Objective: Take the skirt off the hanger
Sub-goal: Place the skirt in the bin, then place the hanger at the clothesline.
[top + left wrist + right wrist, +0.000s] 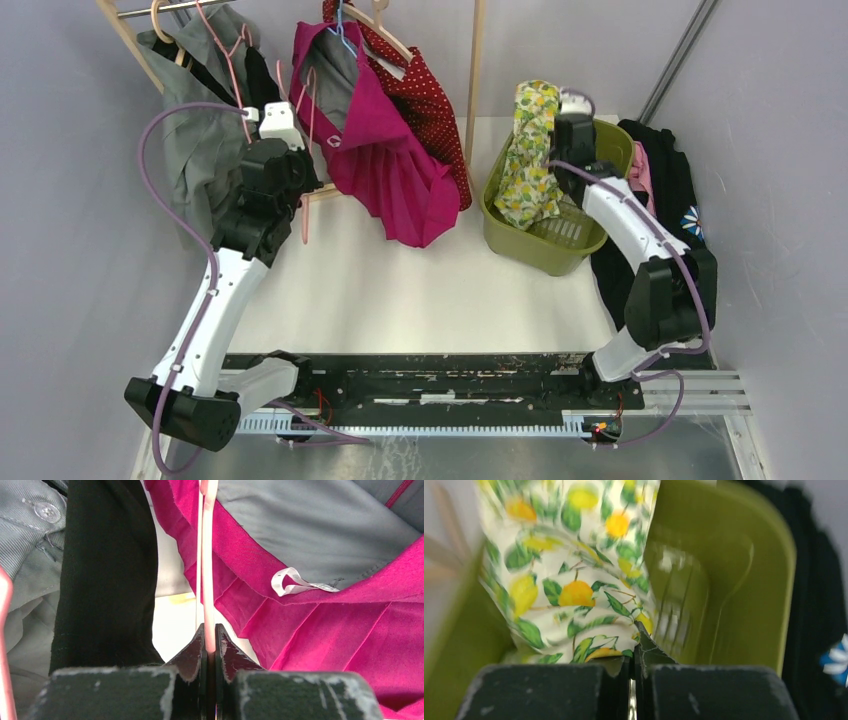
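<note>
My left gripper (303, 178) is shut on a thin pink hanger (305, 215) near the clothes rack. In the left wrist view the hanger's bar (207, 575) runs upright between the shut fingers of the gripper (209, 630), and no garment shows on that bar. My right gripper (573, 122) is shut on a lemon-print skirt (527, 160), which hangs down over the green basket (560, 262). In the right wrist view the skirt (574, 580) is pinched at the fingertips of the gripper (634, 630), with the basket wall (734, 580) behind it.
A magenta pleated garment (390, 170), a red polka-dot garment (430, 100) and grey clothing (200, 140) hang on the wooden rack at the back left. Dark clothes (665, 170) lie right of the basket. A wall stands close on the right.
</note>
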Robot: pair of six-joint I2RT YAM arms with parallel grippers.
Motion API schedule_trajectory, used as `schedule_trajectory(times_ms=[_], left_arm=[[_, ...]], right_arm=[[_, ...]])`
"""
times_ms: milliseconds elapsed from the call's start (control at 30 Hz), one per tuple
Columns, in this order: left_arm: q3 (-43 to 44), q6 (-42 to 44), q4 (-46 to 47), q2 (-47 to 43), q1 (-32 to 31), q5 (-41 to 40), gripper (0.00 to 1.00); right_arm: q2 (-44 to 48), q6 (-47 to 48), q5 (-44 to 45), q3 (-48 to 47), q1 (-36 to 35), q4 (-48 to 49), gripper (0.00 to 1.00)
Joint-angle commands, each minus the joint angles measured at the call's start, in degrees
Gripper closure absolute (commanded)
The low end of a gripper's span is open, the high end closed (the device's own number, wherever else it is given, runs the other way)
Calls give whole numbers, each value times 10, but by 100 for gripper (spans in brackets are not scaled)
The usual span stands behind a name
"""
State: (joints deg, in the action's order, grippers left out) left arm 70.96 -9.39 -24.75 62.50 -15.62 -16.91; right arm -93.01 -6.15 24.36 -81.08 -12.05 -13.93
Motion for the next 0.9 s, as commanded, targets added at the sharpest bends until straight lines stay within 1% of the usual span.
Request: schedule_trajectory(times_ms=[0, 100, 167, 200, 233, 267, 300, 400, 433, 467, 633, 867], left_arm=[[38, 35, 22, 4, 1, -29, 97], [52, 47, 17, 16, 1, -37, 97], [65, 52, 17, 28, 1, -36, 97], [73, 52, 18, 35, 1, -37, 97], [81, 54, 19, 41, 1, -39, 97], [89, 57, 21, 48, 1, -40, 97], [98, 59, 24, 54, 1, -42, 97], [119, 70, 32, 71, 2, -45, 97], [127, 73, 32, 77, 2, -46, 97], [135, 74, 32, 82, 2, -48, 97], [155, 84, 37, 93, 5, -71, 97], [178, 71, 58, 102, 33, -84, 97]], right_arm=[[108, -59, 45, 108, -1, 41, 99], [122, -58, 54, 150, -1, 51, 99], [119, -55, 69, 157, -1, 51, 99], [114, -47, 75, 155, -1, 51, 94], [106, -37, 82, 150, -1, 50, 68], [95, -31, 91, 138, -1, 45, 30], [82, -25, 102, 118, -1, 32, 20], [51, -19, 121, 66, -1, 13, 11], [44, -21, 126, 53, 0, 14, 3], [37, -24, 130, 38, 0, 13, 0], [11, -34, 127, -10, 0, 6, 0], [-5, -37, 124, -34, 0, 5, 0]])
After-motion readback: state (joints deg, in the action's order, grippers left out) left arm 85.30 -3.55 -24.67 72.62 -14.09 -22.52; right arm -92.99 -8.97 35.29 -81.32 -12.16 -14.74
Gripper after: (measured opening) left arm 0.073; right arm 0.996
